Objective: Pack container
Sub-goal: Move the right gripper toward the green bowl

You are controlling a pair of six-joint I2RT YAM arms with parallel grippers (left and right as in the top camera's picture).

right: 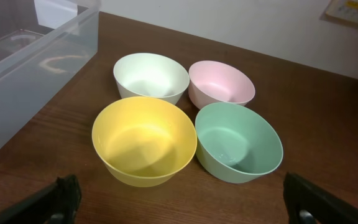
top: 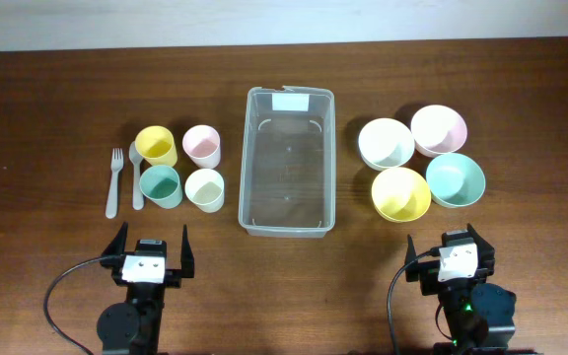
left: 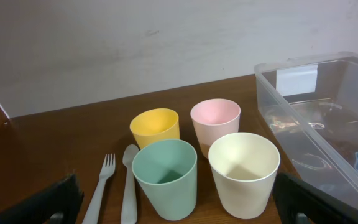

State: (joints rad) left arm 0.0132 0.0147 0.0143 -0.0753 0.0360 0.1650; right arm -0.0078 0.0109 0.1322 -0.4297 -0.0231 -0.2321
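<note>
I see the clear container (top: 288, 168) at frame centre on the brown tabletop (top: 57, 99), white label at its upper end, pastel cups (top: 160, 184) left of it, bowls (top: 400, 193) right, my left tool (top: 152, 239) and right tool (top: 452, 243) at the lower edge, both spread wide.

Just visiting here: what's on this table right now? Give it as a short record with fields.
container: clear plastic rectangular bin, middle, empty
cups: yellow plastic cup, pink cup, green cup, cream cup, left of bin
cutlery: pale plastic fork, pale spoon, left of cups
bowls: white plastic bowl, pink bowl, yellow bowl, green bowl, right of bin
hands: left hand, right hand, both open, empty
</note>
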